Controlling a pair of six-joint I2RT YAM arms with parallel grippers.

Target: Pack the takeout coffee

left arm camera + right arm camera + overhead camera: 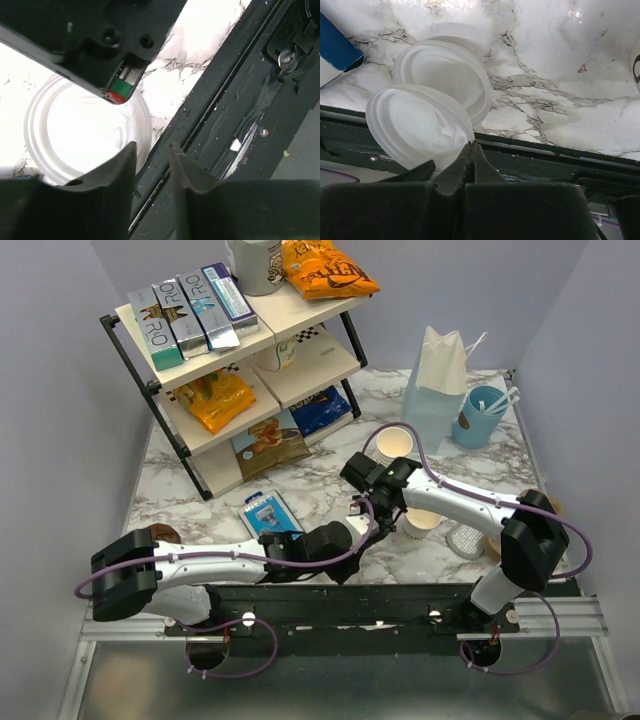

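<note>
My right gripper [470, 146] is fully closed. Its two pads pinch the rim of a white plastic lid [417, 127], which hangs tilted at the lower left of the right wrist view, over the dark rail [545, 152] at the table edge. A second white lid [445, 75] lies flat on the marble table [570, 75] in the upper left, and the two lids overlap in the picture. A blue packet [335, 47] shows at the left border.

My left gripper [151, 147] is partly open. There is a narrow gap between the fingers [117, 172], and I see nothing clamped in it. One finger stands in front of the rim of a white lid at the lower left of the left wrist view. I cannot tell if it touches the rim, or which of the two lids this is. The black body of my right gripper crosses the upper left of that view.

In the top view both grippers meet in the lower middle of the frame, near the front edge of the table. The takeout coffee cup [421, 524] stands just to the right of them, half hidden under my right forearm and apart from both grippers. No lid sits on it. Higher in the frame stand an open cream cup [395, 445] and a paper bag [435, 385].
</note>
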